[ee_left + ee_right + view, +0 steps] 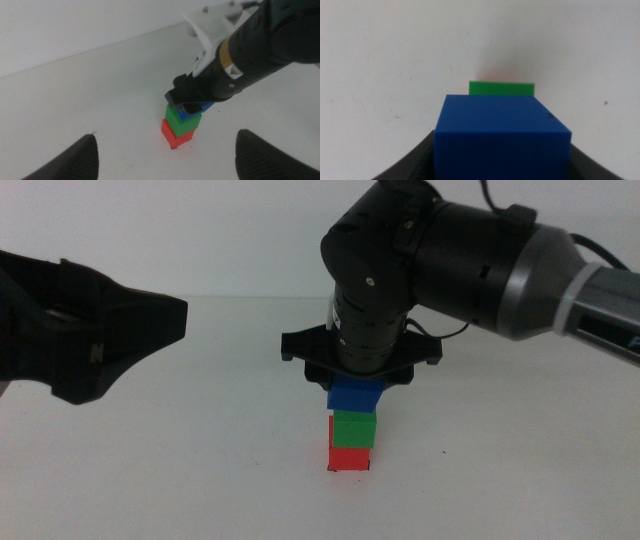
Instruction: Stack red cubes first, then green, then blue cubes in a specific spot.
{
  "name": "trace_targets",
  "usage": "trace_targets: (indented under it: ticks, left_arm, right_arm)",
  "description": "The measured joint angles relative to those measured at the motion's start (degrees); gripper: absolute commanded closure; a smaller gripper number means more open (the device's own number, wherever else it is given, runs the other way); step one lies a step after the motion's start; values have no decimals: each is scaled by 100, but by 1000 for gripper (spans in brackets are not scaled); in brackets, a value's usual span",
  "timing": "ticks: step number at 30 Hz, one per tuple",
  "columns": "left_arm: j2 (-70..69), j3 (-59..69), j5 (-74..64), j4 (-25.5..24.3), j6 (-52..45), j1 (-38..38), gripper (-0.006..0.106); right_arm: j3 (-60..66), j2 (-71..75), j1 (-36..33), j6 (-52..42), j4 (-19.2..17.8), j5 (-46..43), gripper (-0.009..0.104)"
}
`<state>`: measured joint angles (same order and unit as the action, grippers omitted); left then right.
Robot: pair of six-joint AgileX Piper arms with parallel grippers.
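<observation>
You've got the red cube [349, 459] sitting on the table [200, 470] at the marked spot; small black corner marks show at its lower left and lower right in the middle view, and the rest of the outline is covered. The green cube [354, 430] sits on top of the red one, shifted a bit to the right, so the edges don't line up. The blue cube [357, 394] is held above green, again offset a little to the right and twisted slightly.

Your right gripper [360, 375] comes in from the right, points down at a slant over the stack, and its jaws are clamped on the blue cube's sides. The right wrist view shows blue filling the gap between the jaws, with a green sliver just past it. Blue isn't resting on green yet.

Your left gripper [150, 320] waits at the left, well apart from the stack, jaws spread wide.
</observation>
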<state>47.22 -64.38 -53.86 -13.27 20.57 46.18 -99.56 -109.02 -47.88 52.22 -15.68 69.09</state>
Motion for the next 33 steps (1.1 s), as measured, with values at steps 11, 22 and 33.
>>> trace_targets:
  ticks: [11, 22, 33]
  left_arm:
    - [0, -10, 12, -82, 0, 0, 7]
    - [0, -10, 23, -105, 0, 0, 7]
    - [0, -10, 23, -105, 0, 0, 7]
  right_arm:
    - [-8, -214, 0, 43, -229, 45, 94]
    - [-35, -463, 0, 43, -260, 69, 94]
    - [-62, -558, 10, 28, -216, 15, 32]
